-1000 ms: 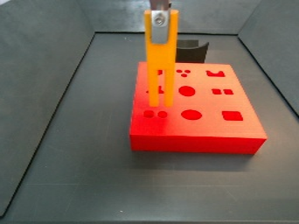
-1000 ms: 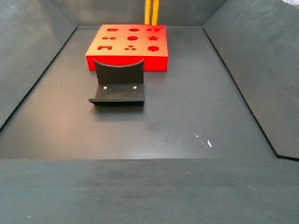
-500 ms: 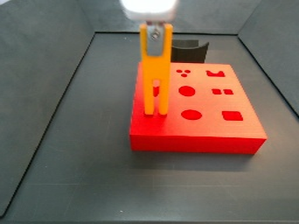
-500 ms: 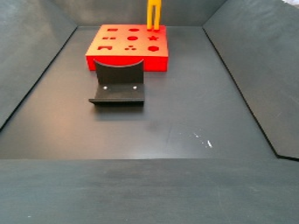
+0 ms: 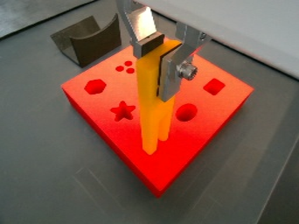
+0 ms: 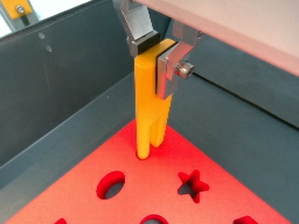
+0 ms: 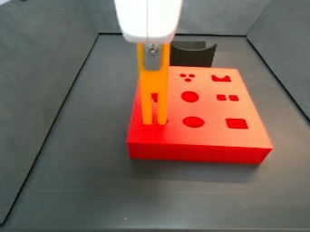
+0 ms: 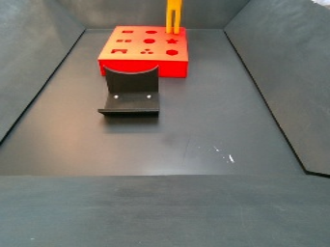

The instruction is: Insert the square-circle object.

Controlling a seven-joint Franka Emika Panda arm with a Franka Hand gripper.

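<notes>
The gripper (image 5: 162, 54) is clamping the top of the square-circle object (image 5: 156, 105), its silver fingers (image 6: 167, 68) pressing both sides. The slender orange-yellow bar is hanging upright, forked prongs down at the red block (image 7: 200, 127), close to one edge. The matte block's shaped holes are lying open beside it. The dark fixture (image 8: 130, 94) is standing just beside the block, with bare grey floor (image 8: 180, 145) around.

Orange-yellow square-circle object (image 5: 152, 105), plain, no markings, clamped upright between silver gripper (image 5: 158, 45) finger plates with dark pads; white arm housing above in a side view (image 7: 148, 18). Bright red block (image 7: 204, 118) with darker shaped holes: star, hexagon, circle, square. Dark grey curved piece (image 8: 130, 94), matte, with small pale dots on its face. Floor (image 8: 168, 145) dark grey, faint whitish scuff in a side view; walls lighter grey.
</notes>
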